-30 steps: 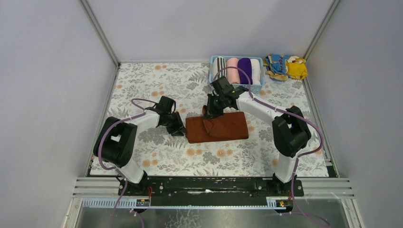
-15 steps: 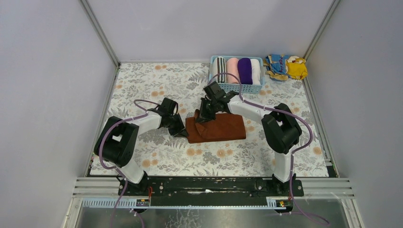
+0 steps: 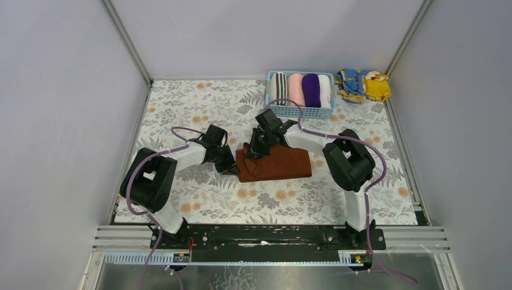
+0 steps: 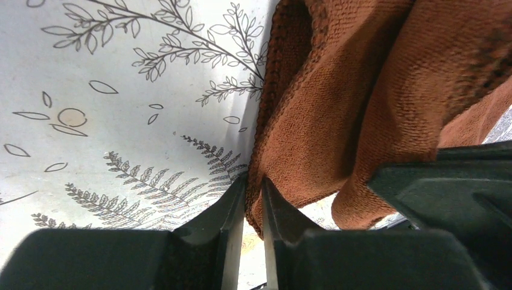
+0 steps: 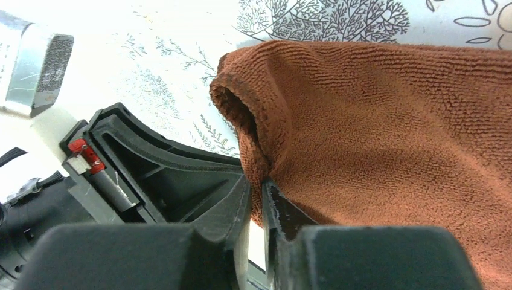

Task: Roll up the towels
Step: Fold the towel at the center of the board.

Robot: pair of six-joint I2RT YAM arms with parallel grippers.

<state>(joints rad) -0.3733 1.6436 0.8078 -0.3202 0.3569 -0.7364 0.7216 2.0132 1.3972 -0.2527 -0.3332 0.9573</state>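
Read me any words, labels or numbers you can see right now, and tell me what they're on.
None can be read.
The print on the yellow-and-blue patterned cloth is too small to tell whether it holds letters.
No text shows on the rust-brown towel, the blue basket or the floral table cover.

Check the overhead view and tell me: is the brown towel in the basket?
No, the brown towel lies on the table, in front of the basket.
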